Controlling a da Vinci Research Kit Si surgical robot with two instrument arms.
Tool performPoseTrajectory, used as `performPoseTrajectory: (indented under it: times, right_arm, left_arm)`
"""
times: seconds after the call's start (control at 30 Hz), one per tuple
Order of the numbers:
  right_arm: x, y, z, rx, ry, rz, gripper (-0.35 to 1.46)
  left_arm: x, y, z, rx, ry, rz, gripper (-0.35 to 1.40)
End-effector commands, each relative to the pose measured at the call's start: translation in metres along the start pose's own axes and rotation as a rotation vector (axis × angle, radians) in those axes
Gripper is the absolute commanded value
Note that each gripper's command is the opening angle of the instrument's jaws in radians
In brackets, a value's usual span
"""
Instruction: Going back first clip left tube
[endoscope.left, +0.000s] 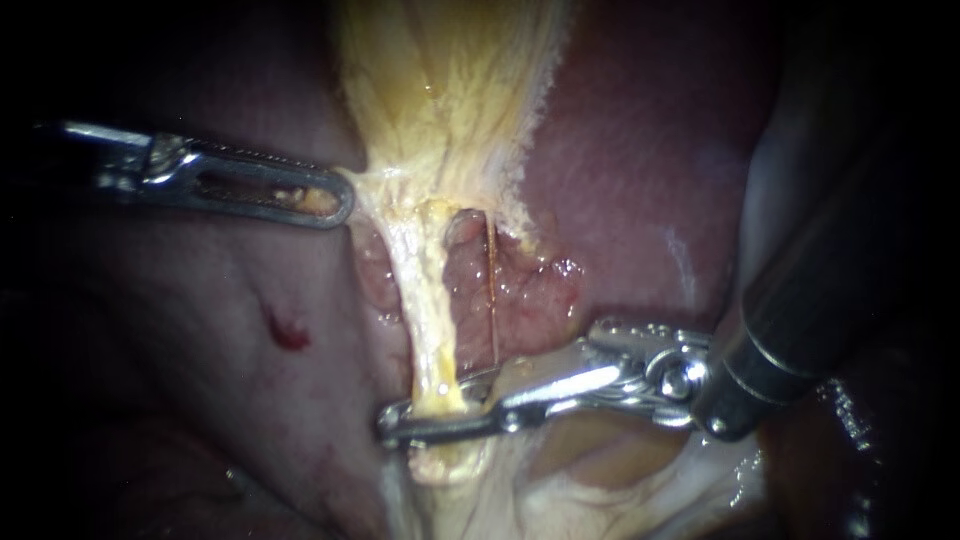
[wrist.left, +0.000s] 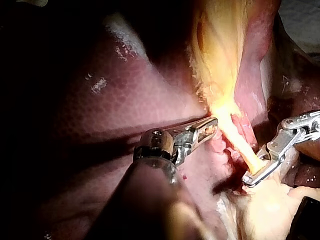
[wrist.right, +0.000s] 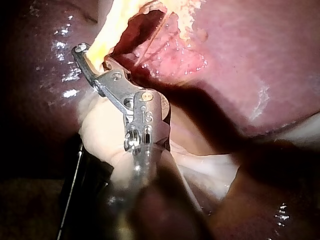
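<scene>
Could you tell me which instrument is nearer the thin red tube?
Right. The right instrument lies just below the lower end of the thin red tube; the left instrument is farther off, left of the pale tube.

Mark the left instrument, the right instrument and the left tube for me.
left instrument (endoscope.left: 338, 198), endoscope view, on its rounded tip.
right instrument (endoscope.left: 422, 416), endoscope view, at its tip, where it meets the tube.
left tube (endoscope.left: 425, 320), endoscope view, midway along the pale yellow strand.

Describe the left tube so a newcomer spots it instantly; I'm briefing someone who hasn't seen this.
Start at the yellow gallbladder; it narrows downward into a pale band, the left tube, passing between the right instrument's open jaws. Unlike the thin reddish strand beside it, it is broad and yellow-white.
</scene>
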Motion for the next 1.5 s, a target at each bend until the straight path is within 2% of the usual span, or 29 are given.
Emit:
performPoseTrajectory:
  times: [0.03,0.27,0.37,0.43,0.53,0.67,0.8,0.9,1.1,1.33,1.5]
  right_arm:
    - [0.0001,0.0000,0.0000,0.000,0.000,0.001,-0.35]
    - [0.0001,0.0000,0.0001,-0.002,-0.002,0.001,-0.35]
    - [0.0001,0.0000,0.0002,0.001,0.010,-0.042,0.05]
    - [0.0003,0.0001,0.0004,-0.022,0.037,-0.089,0.31]
    - [0.0007,0.0004,0.0008,-0.045,0.051,-0.129,0.45]
    - [0.0009,0.0006,0.0011,-0.051,0.052,-0.158,0.49]
    - [0.0010,0.0012,0.0012,-0.082,0.069,-0.205,0.50]
    - [0.0011,0.0022,0.0010,-0.117,0.084,-0.266,0.50]
    - [0.0011,0.0041,0.0000,-0.176,0.110,-0.313,0.50]
    - [0.0007,0.0040,-0.0009,-0.202,0.111,-0.394,0.50]
    - [-0.0003,0.0032,-0.0028,-0.206,0.102,-0.471,0.50]
  left_arm:
    - [0.0000,0.0000,0.0000,0.000,0.000,0.001,-0.35]
    - [0.0001,0.0000,0.0001,0.000,0.000,0.001,-0.35]
    - [0.0001,0.0000,0.0001,0.000,0.000,0.001,-0.35]
    - [0.0001,0.0000,0.0001,0.000,0.000,0.001,-0.35]
    - [0.0001,0.0000,0.0001,-0.001,0.000,0.001,-0.35]
    - [0.0001,0.0000,0.0001,-0.001,0.000,0.001,-0.35]
    - [0.0002,0.0000,0.0001,-0.001,0.000,0.001,-0.35]
    - [0.0002,0.0000,0.0001,-0.001,0.000,0.001,-0.35]
    - [0.0002,0.0000,0.0001,-0.001,0.000,0.001,-0.35]
    - [0.0002,0.0000,0.0001,-0.001,0.000,0.001,-0.35]
    - [0.0002,0.0000,0.0000,0.000,0.000,0.002,-0.35]
